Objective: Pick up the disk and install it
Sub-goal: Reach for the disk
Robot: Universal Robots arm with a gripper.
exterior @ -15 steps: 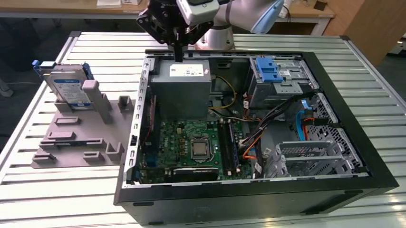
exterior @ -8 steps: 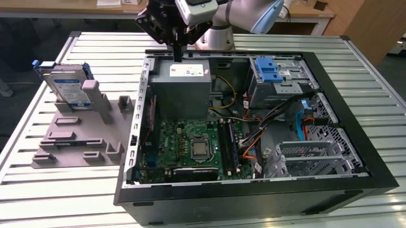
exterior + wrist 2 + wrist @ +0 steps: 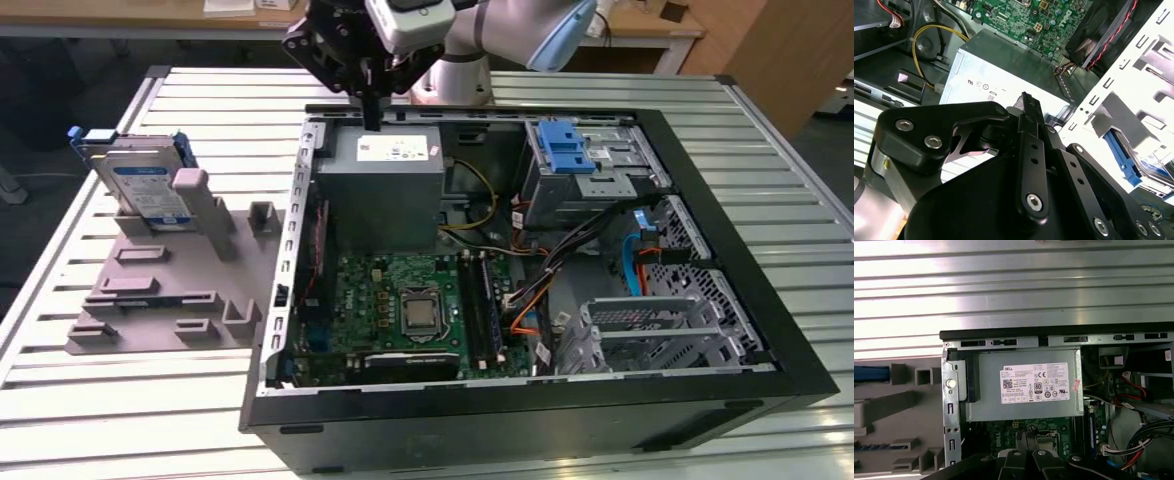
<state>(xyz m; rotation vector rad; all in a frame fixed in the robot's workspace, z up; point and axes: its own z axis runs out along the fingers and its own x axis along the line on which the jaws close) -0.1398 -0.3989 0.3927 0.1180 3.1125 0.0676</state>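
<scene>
Black gripper [image 3: 1025,98] has its fingers pressed together, holding nothing. It hangs by the back edge of the open computer case [image 3: 747,330], near the big grey box [image 3: 384,190]. The disk [image 3: 140,185] is well apart from it, standing on its edge in a grey stand [image 3: 160,290] at the exterior view's left. A post hides its lower corner. It is silver, with a blue-and-white label and a blue frame.

Open space above the disk [image 3: 138,182]; a grey post [image 3: 191,198] stands just beside it.
</scene>
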